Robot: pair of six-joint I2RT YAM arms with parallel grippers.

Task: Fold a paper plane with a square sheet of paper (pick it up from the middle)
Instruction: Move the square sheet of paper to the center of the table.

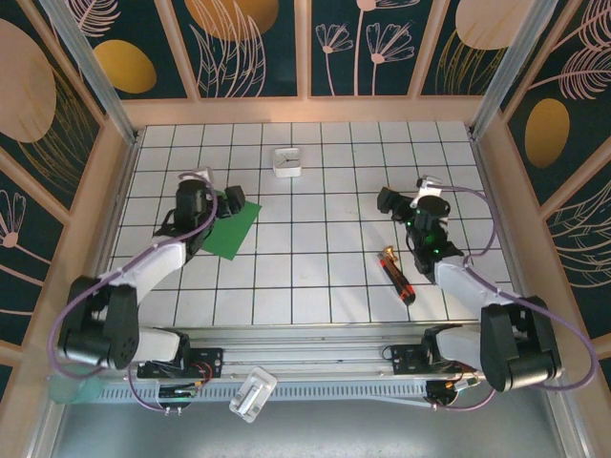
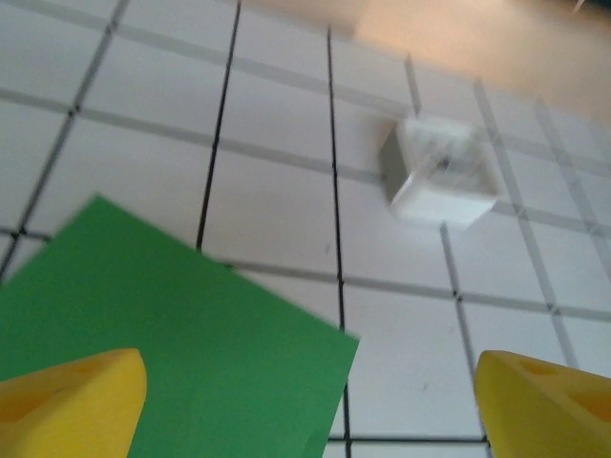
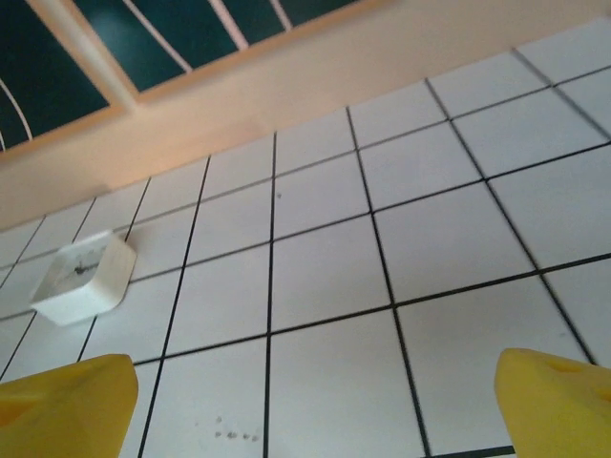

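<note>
The square sheet of paper (image 1: 235, 230) is bright green and lies flat on the tiled table at the left, turned diagonally to the grid. My left gripper (image 1: 227, 198) hangs over its far upper edge with its jaws wide apart. In the left wrist view a corner of the paper (image 2: 181, 353) reaches in between the yellow fingertips (image 2: 72, 401). The left one is over the paper and the right one over bare tile, with nothing gripped. My right gripper (image 1: 385, 201) is at the right centre of the table. It is open over bare tiles (image 3: 315, 410), well away from the sheet.
A small white square clock (image 1: 287, 162) sits near the back centre; it also shows as the clock (image 2: 439, 172) and the clock (image 3: 84, 277) in the wrist views. A red-and-black screwdriver (image 1: 396, 274) lies by the right arm. Wooden walls close in the table.
</note>
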